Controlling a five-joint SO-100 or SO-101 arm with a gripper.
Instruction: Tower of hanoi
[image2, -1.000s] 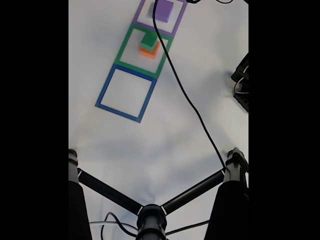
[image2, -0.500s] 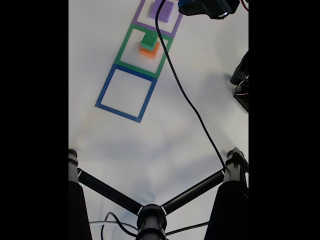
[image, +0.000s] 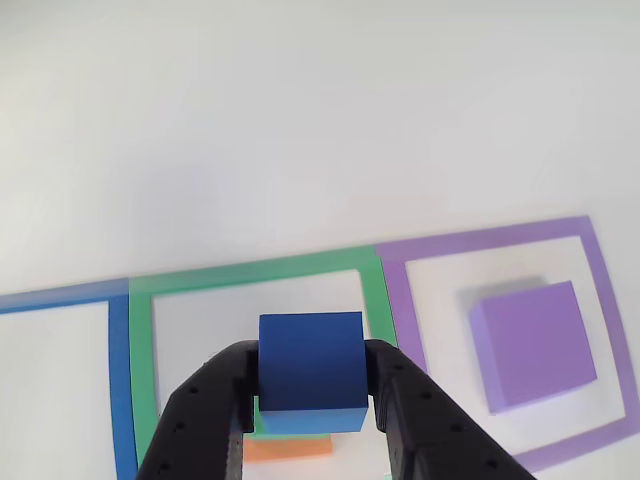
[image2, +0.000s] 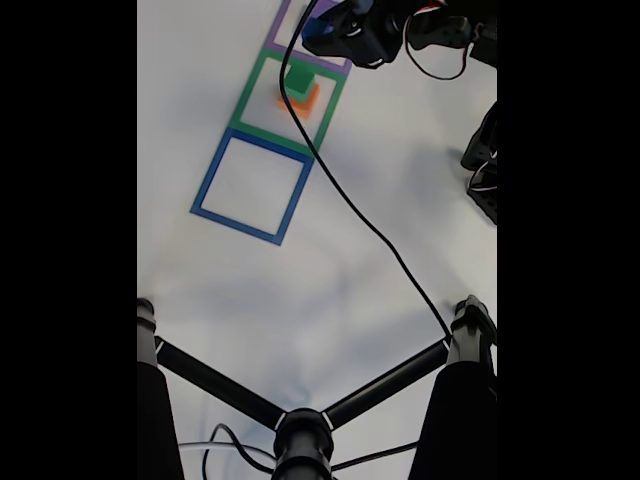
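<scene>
My gripper (image: 312, 378) is shut on the small blue cube (image: 310, 350), held above the table with a black finger on each side. Directly below it an orange block (image: 288, 449) peeks out inside the green tape square (image: 140, 370). In the fixed view the gripper (image2: 324, 30) hangs with the blue cube (image2: 316, 26) at the top, over the purple tape square. Just in front of it the green block (image2: 299, 79) sits on the orange block (image2: 306, 101). The purple block (image: 530, 345) lies alone in the purple tape square (image: 395, 300).
A blue tape square (image2: 255, 187) lies beside the green one with nothing in it. A black cable (image2: 360, 205) runs across the white table to a tripod leg (image2: 465, 330). More tripod legs (image2: 215, 385) cross the bottom. Dark equipment (image2: 485, 160) stands at the right edge.
The arm has come in from the top right carrying the blue cube and moved left over the purple square, now covering the purple block in the fixed view. The blocks on the table have not moved.
</scene>
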